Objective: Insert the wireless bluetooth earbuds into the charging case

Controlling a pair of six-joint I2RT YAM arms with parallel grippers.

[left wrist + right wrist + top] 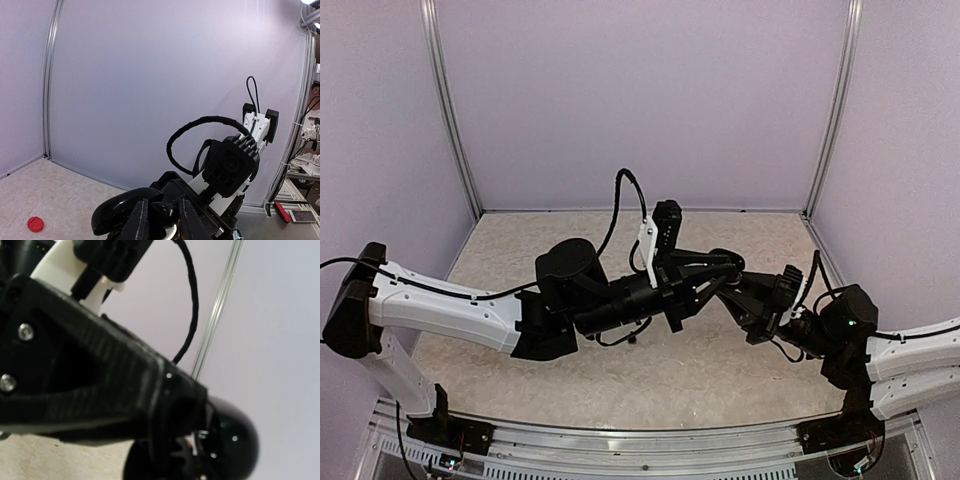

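Observation:
My left gripper (pixel 723 276) is shut on a glossy black earbud (pixel 163 215), which sits between its fingers (pixel 139 221). The black glossy charging case (pixel 120 209) hangs open just under and left of that bud, above the table. In the right wrist view the case (pixel 232 440) is a round black shape behind the left gripper's body (pixel 90 385). My right gripper (pixel 746 292) meets the left one mid-table and holds the case; its own fingertips are hidden. A small red round piece (pixel 35 224), perhaps a red earbud, lies on the table. The other buds are out of view.
The beige speckled table (pixel 650 370) is walled by pale panels with metal corner posts (pixel 455 120). The right arm's wrist and looped black cable (pixel 227 167) stand close behind the left fingers. The two arms cross over the table's middle.

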